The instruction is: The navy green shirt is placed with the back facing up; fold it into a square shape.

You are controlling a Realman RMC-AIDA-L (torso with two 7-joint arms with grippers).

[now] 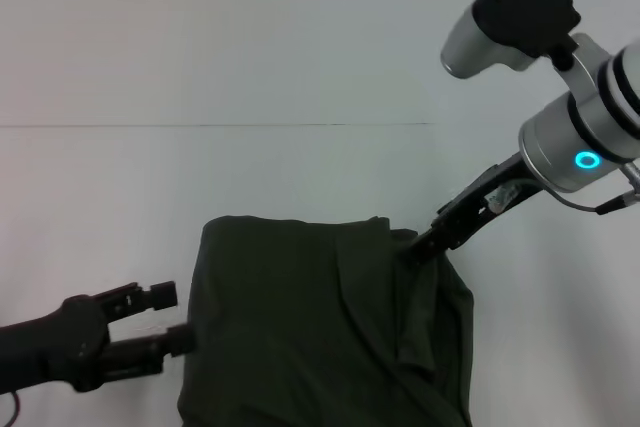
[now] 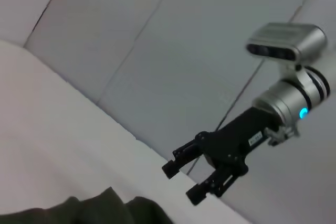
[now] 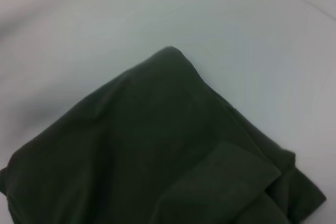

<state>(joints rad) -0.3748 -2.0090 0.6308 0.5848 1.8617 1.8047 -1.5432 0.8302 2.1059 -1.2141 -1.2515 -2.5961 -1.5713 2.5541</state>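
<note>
A dark olive-green T-shirt [image 1: 320, 327], the navy green shirt of the task, lies on a plain white table [image 1: 200, 177], already folded into a compact, roughly rectangular bundle that runs off the near edge of the head view. Its left edge looks straight. Its right side is untidy: a loose flap overlaps there and the fabric bunches toward the far right corner.

The left hand [image 1: 170, 317] sits low just beside the bundle's left edge, its two fingers apart and holding nothing. The right hand [image 1: 425, 242] reaches down to the bundle's far right corner; the left wrist view shows its fingers spread, just above the table beyond the cloth, and gripping no fabric.

The main folds appear done. Judging by the shape, squaring up the right side is what remains.

No brand, label or writing can be read on the shirt. A small label on the right hand is illegible.
</note>
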